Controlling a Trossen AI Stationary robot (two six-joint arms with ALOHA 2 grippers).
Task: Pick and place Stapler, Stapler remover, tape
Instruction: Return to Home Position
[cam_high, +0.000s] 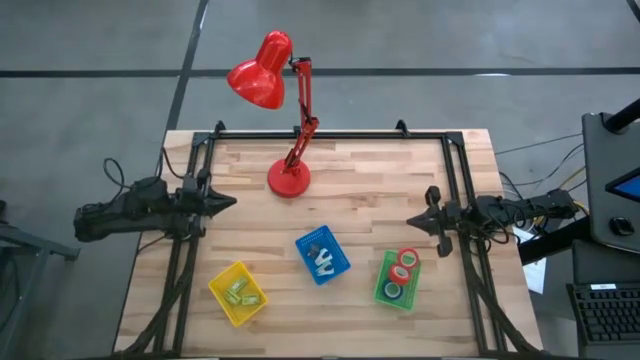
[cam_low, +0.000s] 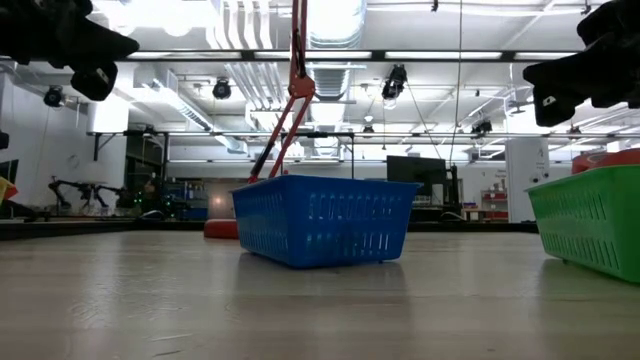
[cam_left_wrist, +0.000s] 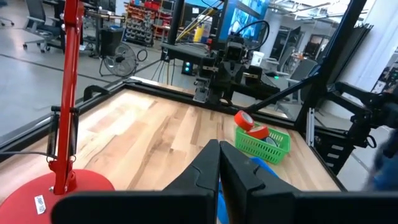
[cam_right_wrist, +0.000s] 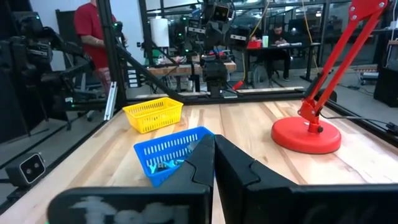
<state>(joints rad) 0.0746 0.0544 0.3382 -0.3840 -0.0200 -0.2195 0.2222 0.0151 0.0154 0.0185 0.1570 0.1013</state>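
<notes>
Wooden surface (cam_high: 370, 180) looks sorted from where I stand: the tape (cam_high: 404, 266) lies in the green bin (cam_high: 379, 288), lower right of the high view, with the blue bin (cam_high: 307, 262) at centre and the yellow bin (cam_high: 222, 274) lower left. Left pincer (cam_high: 228, 202) and right pincer (cam_high: 412, 221) hang at the side edges, both pressed together on nothing. One red roll pokes above the green rim; I reckon a nudge from the nearby right arm might tip it out.

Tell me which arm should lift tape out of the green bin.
Right. The right gripper waits at the table's right side, close to the green bin holding the tape; the left gripper sits far across.
</notes>
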